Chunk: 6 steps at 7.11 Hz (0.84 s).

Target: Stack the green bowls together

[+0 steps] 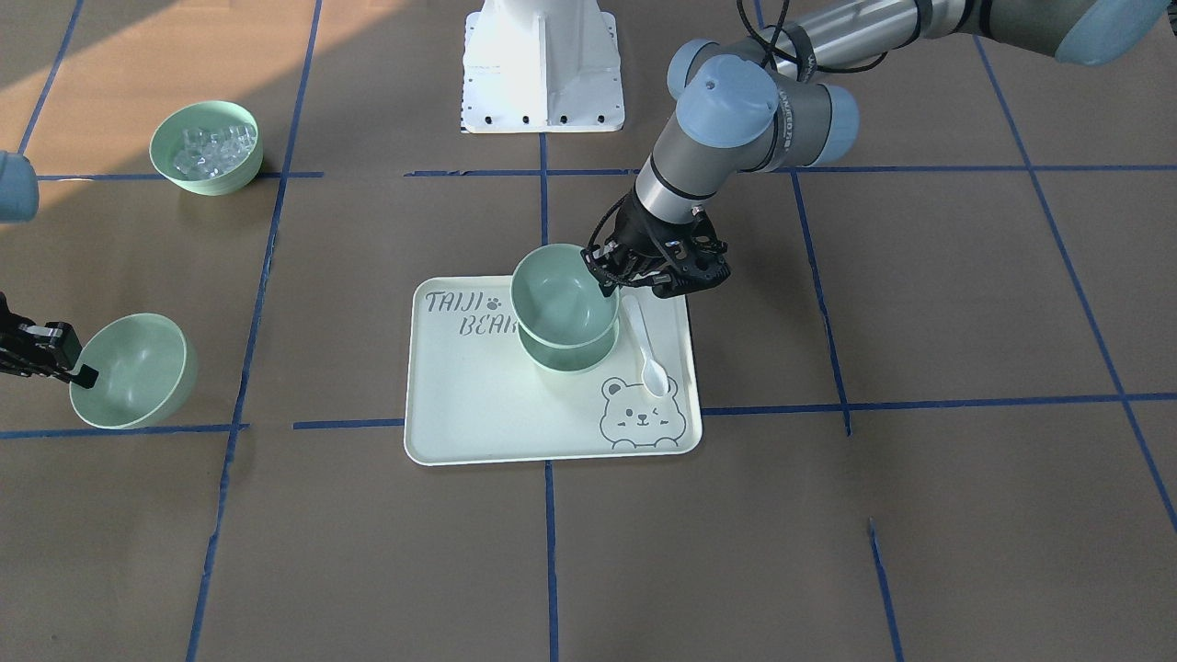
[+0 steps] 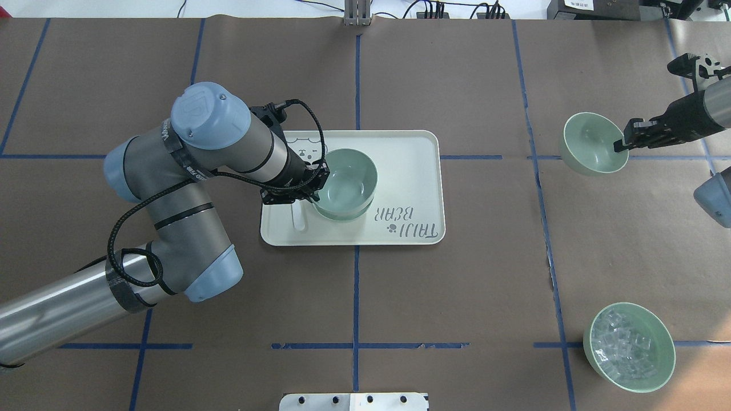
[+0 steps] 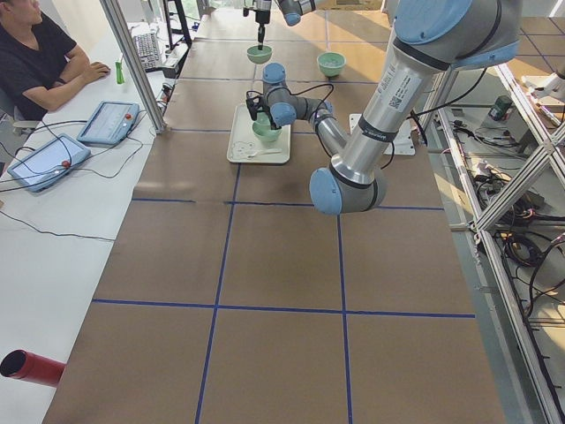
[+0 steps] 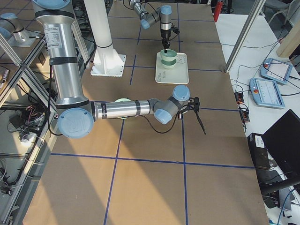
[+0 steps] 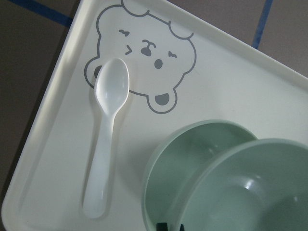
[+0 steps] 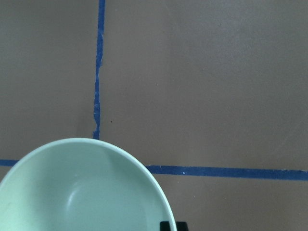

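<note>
**Q:** Front view: what's the risk?
**A:** The left fingers pinch the rim of the top green bowl, which is tilted over the bottom green bowl on the Taiji Bear tray. If let go off-centre it'd prob. seat crooked or slide out. The white spoon lies just beside and could get knocked. The right fingers pinch the rim of the third green bowl, also tilted and well apart from the tray. It's a one-edge pinch, so the bowl may swing or slip in transit. The ice-cube bowl isn't for stacking.

**Q:** Overhead?
**A:** The tray bowls read as approx. one circle, w/ the bottom one nearly hidden. This view best shows how far the third green bowl sits from the tray across the table.

**Q:** Side views?
**A:** Too small to judge either grasp.

**Q:** Left wrist?
**A:** Clearest view showing the offset. The bottom bowl's rim shows as a crescent on the spoon side, so the two aren't concentric.

**Q:** Right wrist?
**A:** A finger shows at the third bowl's rim. Can't tell whether the bowl's base touches the table.
</note>
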Each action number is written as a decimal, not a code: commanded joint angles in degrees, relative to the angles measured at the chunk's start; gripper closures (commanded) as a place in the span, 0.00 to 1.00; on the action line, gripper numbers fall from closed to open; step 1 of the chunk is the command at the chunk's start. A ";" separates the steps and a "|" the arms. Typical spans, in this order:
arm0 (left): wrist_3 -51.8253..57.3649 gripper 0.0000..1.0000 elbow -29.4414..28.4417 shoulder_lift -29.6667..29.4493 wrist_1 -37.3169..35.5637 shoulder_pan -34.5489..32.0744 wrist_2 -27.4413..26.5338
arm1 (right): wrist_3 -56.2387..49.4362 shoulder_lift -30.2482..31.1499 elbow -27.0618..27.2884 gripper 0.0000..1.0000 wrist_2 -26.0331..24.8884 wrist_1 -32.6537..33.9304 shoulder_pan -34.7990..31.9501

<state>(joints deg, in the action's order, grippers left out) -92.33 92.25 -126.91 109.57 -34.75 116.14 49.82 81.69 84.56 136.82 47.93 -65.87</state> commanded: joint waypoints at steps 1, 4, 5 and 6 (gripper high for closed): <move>0.05 1.00 -0.23 0.00 0.21 0.30 -0.03 | 0.02 -0.04 0.07 1.00 0.03 -0.03 -0.05; -0.04 1.00 -0.49 0.09 0.21 0.04 -0.38 | 0.10 0.05 0.77 1.00 0.12 0.06 -0.14; -0.04 1.00 -0.49 0.09 0.21 -0.05 -1.17 | 0.10 0.05 0.78 1.00 0.03 0.06 -0.14; -0.13 1.00 -0.58 0.09 0.21 -0.22 -1.52 | 0.10 0.05 0.78 1.00 0.03 0.06 -0.22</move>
<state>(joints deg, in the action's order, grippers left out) -92.39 91.76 -126.83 109.77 -34.80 115.14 49.92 81.73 85.29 136.87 47.98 -66.04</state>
